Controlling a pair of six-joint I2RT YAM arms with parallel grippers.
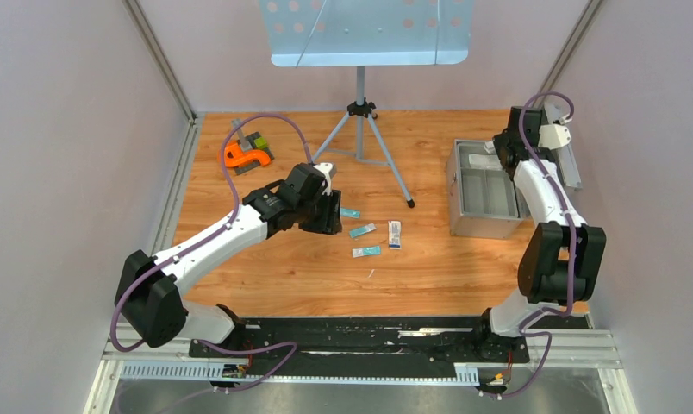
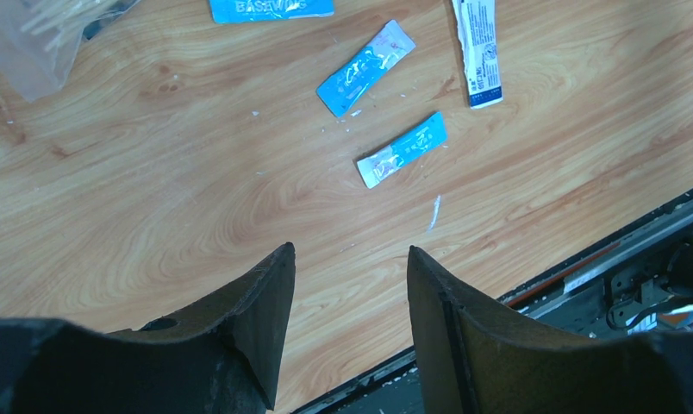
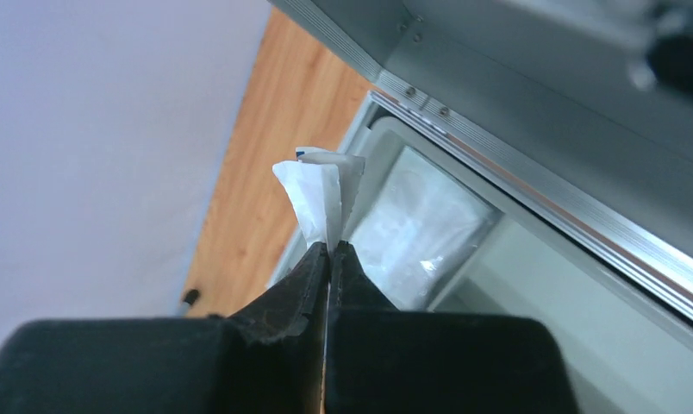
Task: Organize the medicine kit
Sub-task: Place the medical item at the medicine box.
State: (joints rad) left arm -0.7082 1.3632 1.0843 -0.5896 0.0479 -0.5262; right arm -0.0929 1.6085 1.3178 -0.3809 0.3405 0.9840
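Note:
The medicine kit (image 1: pixel 464 200) is an open silver case at the right of the table, its lid (image 1: pixel 570 159) leaning back to the right. My right gripper (image 3: pixel 330 247) hangs over the kit's far end, shut on a small white packet (image 3: pixel 317 191). Below it a clear plastic bag (image 3: pixel 421 228) lies in a compartment. My left gripper (image 2: pixel 350 254) is open and holds nothing, a little above the wood left of the loose packets. Two blue sachets (image 2: pixel 365 67) (image 2: pixel 402 149), a blue pack (image 2: pixel 271 9) and a white-and-blue packet (image 2: pixel 478 47) lie beyond its tips.
A tripod stand (image 1: pixel 360 129) with a pale perforated plate (image 1: pixel 369 30) is at the back centre. An orange tool (image 1: pixel 246 155) lies back left. A clear bag (image 2: pixel 33 34) lies near the left gripper. The black base rail (image 1: pixel 360 341) runs along the near edge.

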